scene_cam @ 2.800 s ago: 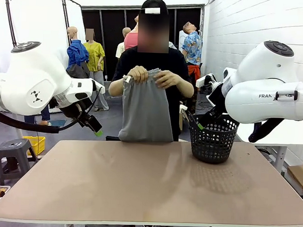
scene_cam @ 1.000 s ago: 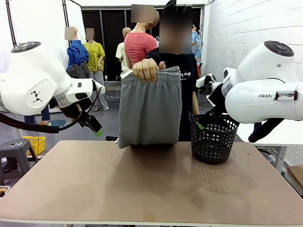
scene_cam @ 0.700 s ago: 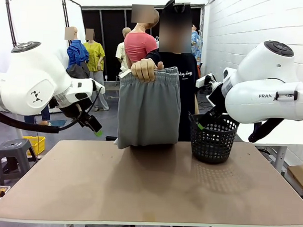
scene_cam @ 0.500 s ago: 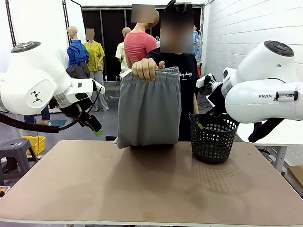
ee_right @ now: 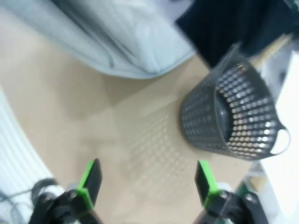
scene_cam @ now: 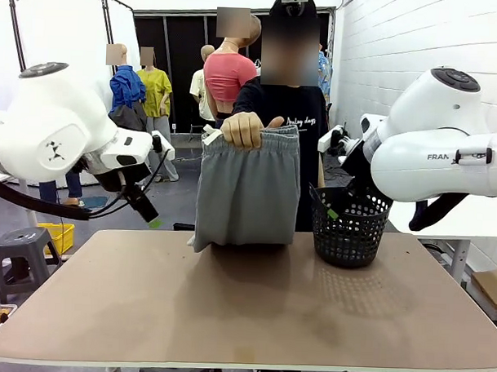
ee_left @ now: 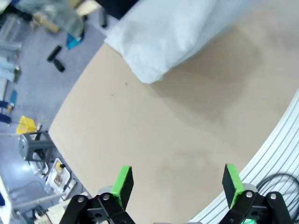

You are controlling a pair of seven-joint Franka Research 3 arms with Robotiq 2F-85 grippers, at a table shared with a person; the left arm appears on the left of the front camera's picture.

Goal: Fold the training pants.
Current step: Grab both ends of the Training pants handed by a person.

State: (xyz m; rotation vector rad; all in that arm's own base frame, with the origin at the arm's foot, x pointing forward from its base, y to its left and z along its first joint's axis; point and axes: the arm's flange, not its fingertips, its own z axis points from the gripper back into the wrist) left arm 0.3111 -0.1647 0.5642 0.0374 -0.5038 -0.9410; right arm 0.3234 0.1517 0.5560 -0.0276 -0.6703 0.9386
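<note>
Hovering left with my left gripper [scene_cam: 152, 221] spread wide and empty, I see the pants [scene_cam: 247, 190] hanging from the person's hand [scene_cam: 244, 129], hem at the far edge of the table [scene_cam: 244, 308], so better to let them lie flat before pinching, my right gripper [scene_cam: 331, 212] equally agape near the basket [scene_cam: 349, 232].

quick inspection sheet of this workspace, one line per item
Surface: brown table, smooth and flat.
Job's things: grey pants hang from the person's hand, gripped at the waistband; the lower end hangs just above the table's far side.
Clutter: black mesh basket stands on the table, right of the pants.
Grippers: left gripper and right gripper are open above the table, holding nothing.
Cables: black cable loops under the left arm, off the table.
Surroundings: grey stool and yellow crate on the floor at left; white brick wall at right.
</note>
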